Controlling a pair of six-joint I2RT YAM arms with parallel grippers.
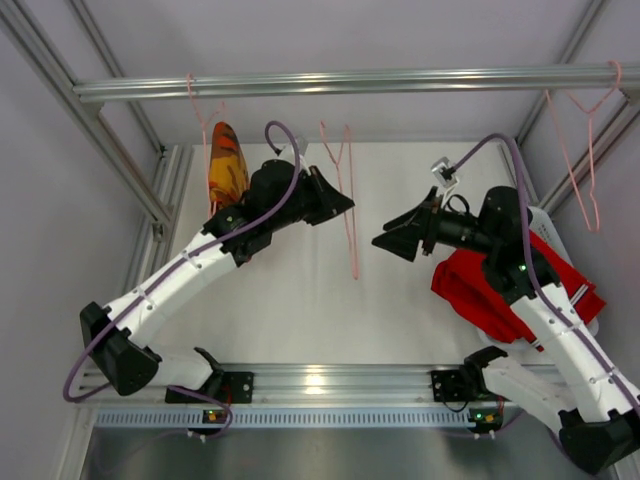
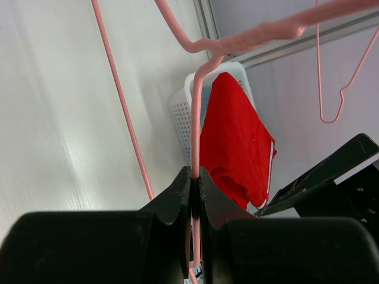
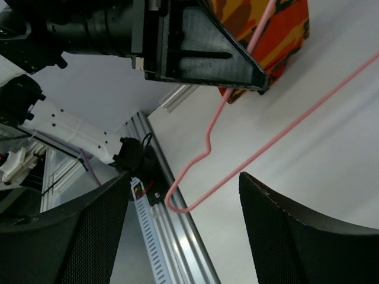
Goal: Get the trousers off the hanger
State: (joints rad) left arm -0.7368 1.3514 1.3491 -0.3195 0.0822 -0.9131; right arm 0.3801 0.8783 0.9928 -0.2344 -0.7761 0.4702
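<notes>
We see L tool (image 2: 195, 177) pinching pink hanger (image 2: 195, 127) wire; R tool (image 3: 185, 183) spread, near it; red trousers (image 1: 480, 285) over basket (image 2: 179, 112); orange pair (image 1: 226, 165) hangs under rail (image 1: 400, 80).

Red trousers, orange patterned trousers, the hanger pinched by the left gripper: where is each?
red trousers (image 1: 468, 285): top external view, middle of the cloth.
orange patterned trousers (image 1: 226, 165): top external view, hanging fold's centre.
pink hanger (image 2: 196, 118): left wrist view, upright wire stretch.

A white mesh basket (image 2: 177, 112) stood ahead of the left gripper (image 2: 195, 179); a metal rail (image 1: 340, 82) crossed beyond it, a white table (image 1: 300, 300) below.
</notes>
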